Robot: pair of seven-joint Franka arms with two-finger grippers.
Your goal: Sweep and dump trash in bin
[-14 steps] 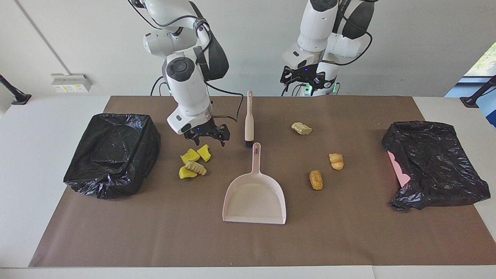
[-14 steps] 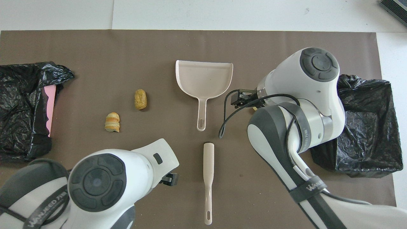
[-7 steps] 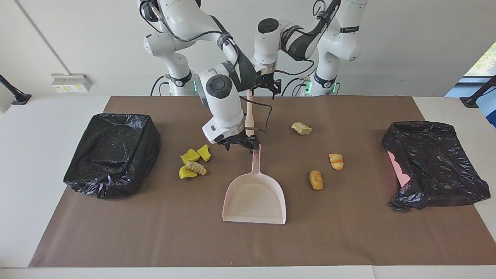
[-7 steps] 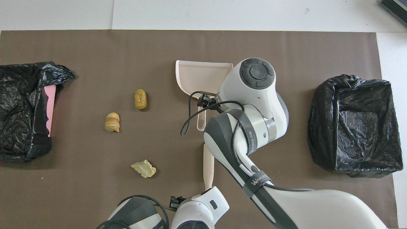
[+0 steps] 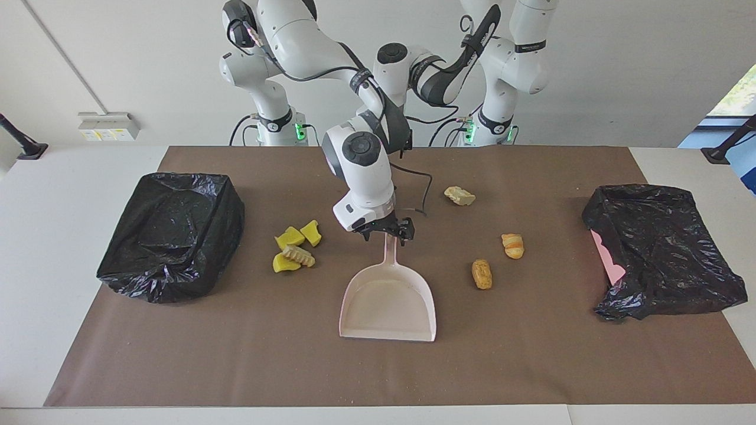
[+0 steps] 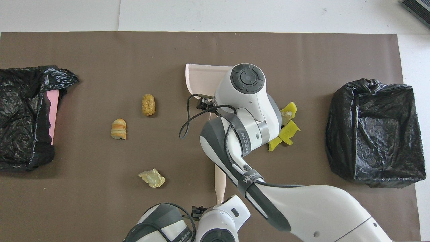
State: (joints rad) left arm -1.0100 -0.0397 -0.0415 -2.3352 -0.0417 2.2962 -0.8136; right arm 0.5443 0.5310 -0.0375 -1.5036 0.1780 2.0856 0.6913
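Observation:
A pink dustpan (image 5: 387, 304) (image 6: 201, 76) lies mid-table, handle toward the robots. My right gripper (image 5: 387, 230) is open, low over the handle's end with a finger on each side. The brush's handle (image 6: 220, 181) lies nearer the robots; the right arm hides it in the facing view. My left gripper (image 6: 198, 212) is over the brush handle's near end. Trash: yellow chunks (image 5: 289, 238) (image 6: 289, 111) and a ridged beige piece (image 5: 298, 255) toward the right arm's end, and three bread lumps (image 5: 482, 274) (image 5: 512, 245) (image 5: 459, 195) toward the left arm's. The black-bagged bin (image 5: 171, 233) (image 6: 373, 131) is beside the yellow chunks.
A second black-bagged container (image 5: 661, 248) (image 6: 27, 114) with pink showing lies at the left arm's end of the brown mat. The right arm's wrist and cable hang over the dustpan handle and the brush.
My right gripper moved from above the yellow chunks across to the dustpan handle. My left arm swung from its own side in toward the brush handle's near end.

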